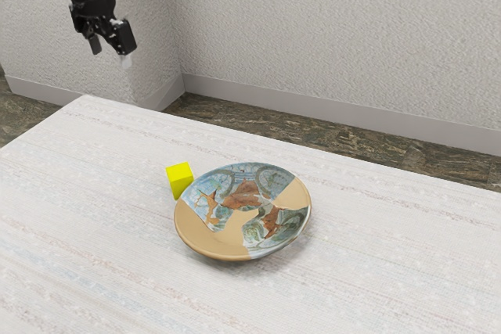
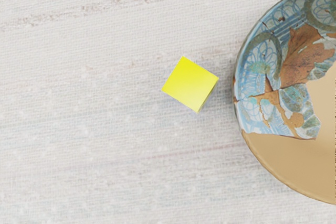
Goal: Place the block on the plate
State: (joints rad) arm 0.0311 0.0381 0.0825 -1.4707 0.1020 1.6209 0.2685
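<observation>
The black gripper (image 1: 109,50) is high at the exterior view's upper left, well above the table and away from the block, its two fingers apart with nothing between them. A small yellow block (image 1: 179,179) rests on the table beside the painted plate (image 1: 205,243), on the side nearer the arm. Looking down from the hand, the wrist view has the yellow block (image 2: 190,84) with a narrow strip of table between it and the rim of the plate (image 2: 278,171). The plate has blue, brown and tan patches.
The pale, streaked table (image 1: 94,232) surrounds both things. Its far edge runs in front of a dark floor (image 1: 329,132) and a rough white wall (image 1: 337,37), which forms a corner near the arm's side.
</observation>
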